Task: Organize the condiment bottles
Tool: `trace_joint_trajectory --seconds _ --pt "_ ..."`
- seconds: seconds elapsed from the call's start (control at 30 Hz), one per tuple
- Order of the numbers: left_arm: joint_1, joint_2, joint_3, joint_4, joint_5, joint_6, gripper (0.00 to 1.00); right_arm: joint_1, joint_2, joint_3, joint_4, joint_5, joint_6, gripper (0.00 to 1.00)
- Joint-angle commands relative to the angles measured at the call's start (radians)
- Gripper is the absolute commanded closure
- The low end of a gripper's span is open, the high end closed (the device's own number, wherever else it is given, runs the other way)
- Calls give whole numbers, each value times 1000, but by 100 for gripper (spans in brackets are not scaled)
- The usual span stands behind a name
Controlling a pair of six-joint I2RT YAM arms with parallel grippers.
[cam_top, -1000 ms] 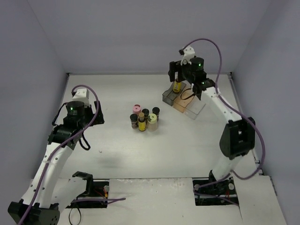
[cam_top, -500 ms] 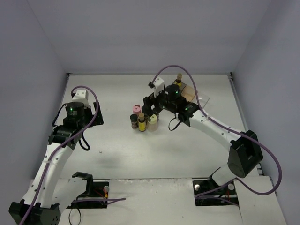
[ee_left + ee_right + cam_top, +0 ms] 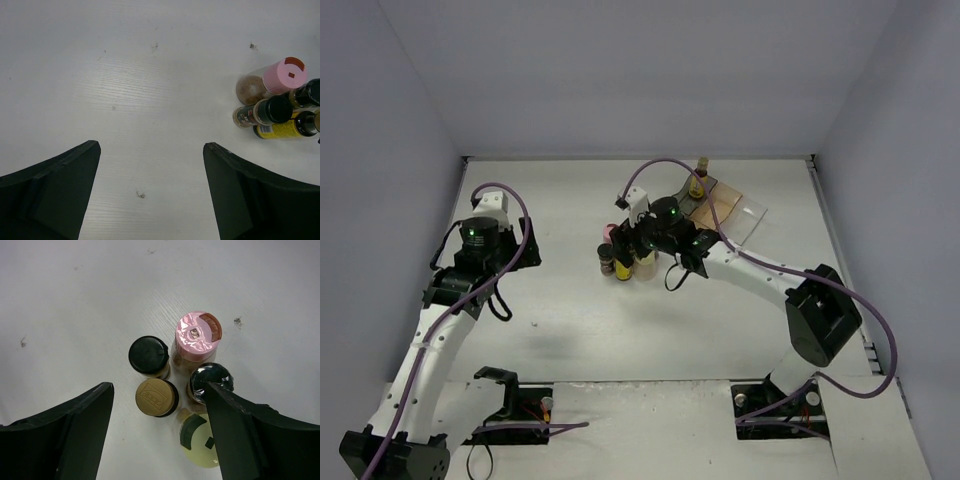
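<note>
I am hovering my right tool [image 3: 157, 390], jaws spread and gripping nothing, over the clustered bottles [image 3: 192, 335] on the surface [image 3: 75, 300].

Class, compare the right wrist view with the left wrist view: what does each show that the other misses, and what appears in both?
Only the right wrist view: the pale-yellow jar, seen from above, with the right hand open over the cluster. Only the left wrist view: the left hand open over bare table. Both: the pink-lidded bottle, dark-capped bottles beside it, the gold-capped bottle with the yellow label, and the white table.
</note>
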Motion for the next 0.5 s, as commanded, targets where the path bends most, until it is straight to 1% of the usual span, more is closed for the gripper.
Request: trace_joint_trajectory --seconds 0.0,0.03,0.13,0.17,0.23,0.27,0.33,0.37,0.43,0.47 --pt "5 9 18 42 13 -12 14 8 14 -1 100 -18 8 26" --pt "6 8 18 40 13 -12 14 11 21 1 99 -15 7 27" --pt "7 11 18 42 14 -13 14 17 44 1 100 -14 5 34" --pt "7 10 18 42 14 -13 15 17 45 1 100 -12 5 41" --pt "5 11 18 40 17 -13 14 20 39 -2 100 -14 2 50" --pt "6 11 18 42 19 -15 14 23 35 -4 104 -14 -4 59" --pt "5 11 18 42 21 -15 14 28 15 -5 104 -12 -8 69" --pt "6 11 20 40 21 -15 14 34 5 -4 101 -9 -11 78" --pt "7 11 20 40 21 -15 15 39 -25 5 71 -8 -19 87" --pt "8 13 20 42 21 -15 15 42 -37 21 58 -8 -21 94"
